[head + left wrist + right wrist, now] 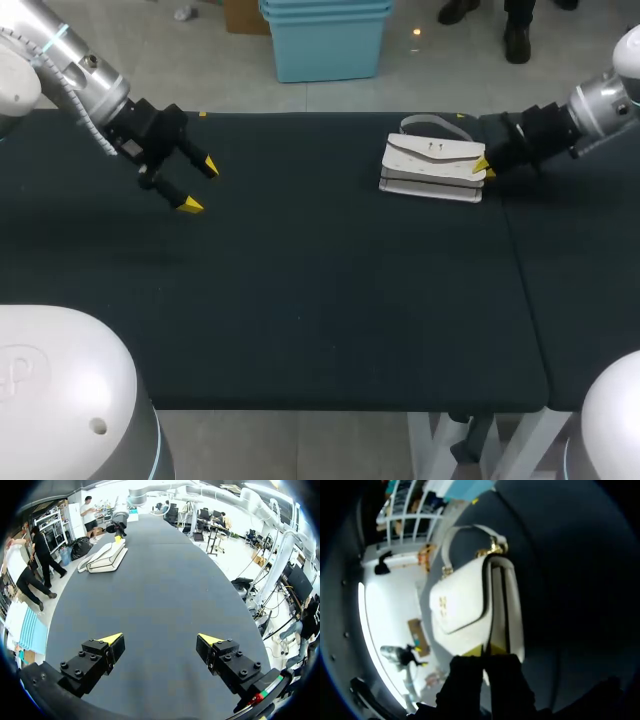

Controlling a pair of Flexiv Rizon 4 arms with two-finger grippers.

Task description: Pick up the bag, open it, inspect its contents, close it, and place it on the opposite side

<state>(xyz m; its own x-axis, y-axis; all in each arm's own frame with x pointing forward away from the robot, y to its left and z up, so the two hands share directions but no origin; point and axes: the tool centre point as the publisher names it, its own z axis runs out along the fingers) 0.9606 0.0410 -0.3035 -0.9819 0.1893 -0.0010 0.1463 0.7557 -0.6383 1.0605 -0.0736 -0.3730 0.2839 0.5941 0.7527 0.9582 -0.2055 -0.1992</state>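
Observation:
A white handbag (432,165) with a flap and a thin strap (430,124) lies flat at the back right of the black table. My right gripper (484,167) is at the bag's right end, its yellow tips pressed together on the edge there. In the right wrist view the bag (465,605) fills the space just ahead of the closed right gripper (489,651), which pinches its near end. My left gripper (200,185) hangs open over the table's back left, far from the bag. Its own view shows the left gripper (160,642) wide apart, with the bag (106,557) and the right gripper (118,537) far ahead.
The black table (300,300) carries nothing else between the two arms. A seam (520,260) runs front to back near its right side, beside a second black surface (590,280).

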